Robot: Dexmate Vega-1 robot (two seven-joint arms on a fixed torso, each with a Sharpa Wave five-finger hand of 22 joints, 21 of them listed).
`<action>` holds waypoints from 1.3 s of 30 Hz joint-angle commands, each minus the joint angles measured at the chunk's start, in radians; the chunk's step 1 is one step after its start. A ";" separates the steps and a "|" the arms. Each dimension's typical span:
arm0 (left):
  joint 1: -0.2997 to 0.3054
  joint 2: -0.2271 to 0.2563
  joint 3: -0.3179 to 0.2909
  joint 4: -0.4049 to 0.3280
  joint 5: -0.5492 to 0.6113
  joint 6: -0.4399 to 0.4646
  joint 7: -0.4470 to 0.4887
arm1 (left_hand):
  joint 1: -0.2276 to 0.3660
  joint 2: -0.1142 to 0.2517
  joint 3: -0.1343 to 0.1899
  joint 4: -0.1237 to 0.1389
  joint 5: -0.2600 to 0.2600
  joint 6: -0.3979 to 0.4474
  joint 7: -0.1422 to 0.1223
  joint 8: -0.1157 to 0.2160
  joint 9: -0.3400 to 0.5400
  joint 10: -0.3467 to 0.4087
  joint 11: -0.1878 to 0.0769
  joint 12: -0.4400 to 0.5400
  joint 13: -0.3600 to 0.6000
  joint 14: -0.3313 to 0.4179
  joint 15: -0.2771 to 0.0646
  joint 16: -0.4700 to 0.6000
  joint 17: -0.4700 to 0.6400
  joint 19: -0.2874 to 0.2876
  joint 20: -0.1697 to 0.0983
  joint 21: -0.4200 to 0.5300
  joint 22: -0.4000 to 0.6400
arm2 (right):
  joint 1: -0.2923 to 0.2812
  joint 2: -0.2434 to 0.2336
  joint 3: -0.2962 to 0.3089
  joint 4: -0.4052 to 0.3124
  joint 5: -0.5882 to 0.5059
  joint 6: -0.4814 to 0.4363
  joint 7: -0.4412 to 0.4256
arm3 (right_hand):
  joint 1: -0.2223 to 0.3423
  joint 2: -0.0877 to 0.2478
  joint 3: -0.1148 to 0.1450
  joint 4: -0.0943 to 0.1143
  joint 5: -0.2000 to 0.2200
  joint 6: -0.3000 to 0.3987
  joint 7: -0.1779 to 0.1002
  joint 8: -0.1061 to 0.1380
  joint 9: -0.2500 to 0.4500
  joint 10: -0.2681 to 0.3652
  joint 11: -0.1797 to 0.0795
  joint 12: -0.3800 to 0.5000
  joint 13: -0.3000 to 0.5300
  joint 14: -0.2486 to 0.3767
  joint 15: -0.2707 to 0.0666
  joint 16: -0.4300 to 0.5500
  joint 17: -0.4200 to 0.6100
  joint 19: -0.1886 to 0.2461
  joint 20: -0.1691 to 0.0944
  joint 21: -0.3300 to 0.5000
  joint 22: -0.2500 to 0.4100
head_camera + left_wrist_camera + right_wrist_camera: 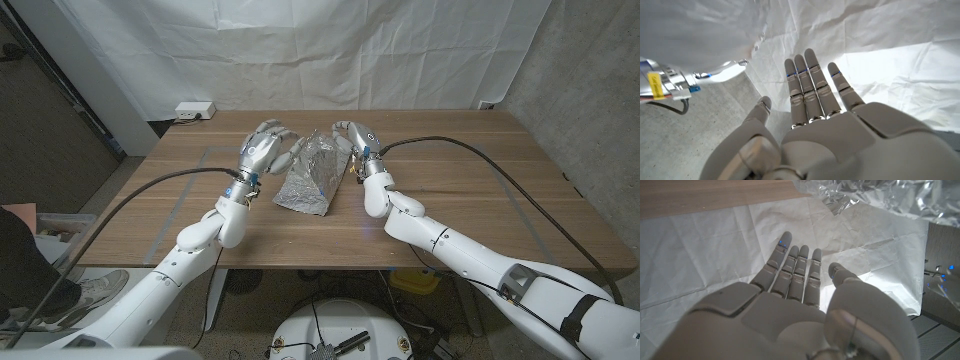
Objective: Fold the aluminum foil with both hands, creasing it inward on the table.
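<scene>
The crumpled aluminum foil lies at the middle of the wooden table, its far part raised in a peak between my two hands. My left hand stands just left of that peak, fingers partly curled, holding nothing; in the left wrist view the left hand reaches toward the white backdrop. At the foil's far right edge my right hand is close against it, fingers curled. The right wrist view has the right hand with bent fingers and the foil beyond the fingertips.
A white box sits at the table's far left corner. A white sheet hangs behind the table. Black cables run along both arms. A person's leg and shoe are at the lower left.
</scene>
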 commanded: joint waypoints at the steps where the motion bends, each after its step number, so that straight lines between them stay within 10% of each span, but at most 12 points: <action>1: 0.001 -0.078 -0.079 0.036 0.093 -0.079 0.207 | -0.001 0.013 0.005 0.011 -0.001 -0.036 -0.006 0.001 0.016 -0.045 0.001 0.004 0.024 -0.045 -0.002 -0.023 0.007 -0.008 -0.004 0.013 0.006 | -0.016 -0.004 0.012 -0.033 0.008 -0.016 0.007 | -0.001 -0.003 0.002 -0.009 0.002 0.013 -0.001 0.004 0.000 0.012 0.003 -0.005 0.003 0.007 -0.004 0.010 0.002 0.010 0.000 -0.001 0.003; 5: 0.029 -0.027 -0.069 -0.031 0.001 -0.037 0.034 | 0.003 0.003 0.022 0.008 0.002 -0.048 -0.018 0.010 0.021 -0.092 -0.006 -0.013 0.025 -0.102 -0.020 -0.088 -0.030 -0.010 -0.025 0.023 0.004 | -0.036 -0.019 0.025 -0.076 0.036 -0.026 0.044 | -0.002 -0.001 0.002 -0.010 0.002 0.014 0.001 0.004 0.000 0.014 0.002 -0.005 0.003 0.010 -0.003 0.012 0.002 0.014 0.001 -0.001 0.003; 15: 0.091 0.080 -0.111 -0.211 -0.240 0.048 -0.462 | -0.041 -0.028 0.075 0.005 0.002 -0.311 -0.119 -0.205 -0.144 -0.325 -0.033 -0.245 -0.153 -0.347 -0.022 -0.327 -0.299 -0.165 -0.051 -0.041 -0.086 | -0.087 -0.103 0.047 -0.291 0.131 -0.192 0.297 | -0.084 -0.004 -0.055 0.003 -0.005 -0.122 0.018 -0.033 0.000 -0.119 0.012 -0.068 0.005 -0.144 0.030 -0.028 0.003 -0.060 -0.005 -0.078 0.003; 19: 0.088 0.113 -0.127 -0.248 -0.290 0.079 -0.599 | -0.060 -0.030 0.076 0.013 -0.002 -0.402 -0.146 -0.223 -0.168 -0.395 -0.037 -0.284 -0.192 -0.434 -0.020 -0.335 -0.338 -0.203 -0.057 -0.062 -0.105 | -0.094 -0.135 0.030 -0.369 0.126 -0.283 0.374 | -0.132 -0.002 -0.086 0.019 -0.007 -0.190 0.022 -0.036 -0.001 -0.179 0.010 -0.075 0.004 -0.211 0.036 -0.037 -0.001 -0.115 -0.012 -0.124 0.003; 26: 0.076 0.127 -0.126 -0.250 -0.295 0.094 -0.630 | -0.080 -0.030 0.073 0.026 -0.001 -0.483 -0.170 -0.226 -0.178 -0.470 -0.039 -0.301 -0.227 -0.505 -0.019 -0.337 -0.354 -0.244 -0.066 -0.085 -0.116 | -0.100 -0.167 -0.003 -0.446 0.129 -0.375 0.468 | -0.208 0.017 -0.127 0.059 -0.003 -0.288 0.027 -0.036 -0.005 -0.277 -0.003 -0.078 0.002 -0.309 0.026 -0.040 -0.004 -0.176 -0.029 -0.185 0.003; 32: 0.060 0.135 -0.113 -0.236 -0.293 0.075 -0.625 | -0.084 -0.030 0.073 0.029 -0.001 -0.486 -0.169 -0.223 -0.178 -0.474 -0.041 -0.300 -0.231 -0.508 -0.020 -0.335 -0.354 -0.246 -0.068 -0.087 -0.117 | -0.130 -0.164 -0.019 -0.460 0.137 -0.399 0.462 | -0.181 0.053 -0.032 0.088 0.012 -0.216 0.041 -0.006 -0.008 -0.215 0.002 -0.047 -0.001 -0.256 0.024 -0.005 -0.013 -0.124 -0.039 -0.203 0.003; 39: 0.050 0.139 -0.107 -0.231 -0.295 0.076 -0.634 | -0.089 -0.030 0.071 0.034 0.000 -0.491 -0.171 -0.221 -0.179 -0.478 -0.043 -0.298 -0.237 -0.513 -0.024 -0.333 -0.355 -0.248 -0.068 -0.089 -0.118 | -0.120 -0.178 -0.043 -0.443 0.162 -0.360 0.505 | -0.201 0.025 -0.045 0.101 0.002 -0.225 0.044 -0.015 -0.009 -0.224 0.001 -0.053 -0.002 -0.270 0.026 -0.009 -0.012 -0.124 -0.037 -0.217 0.003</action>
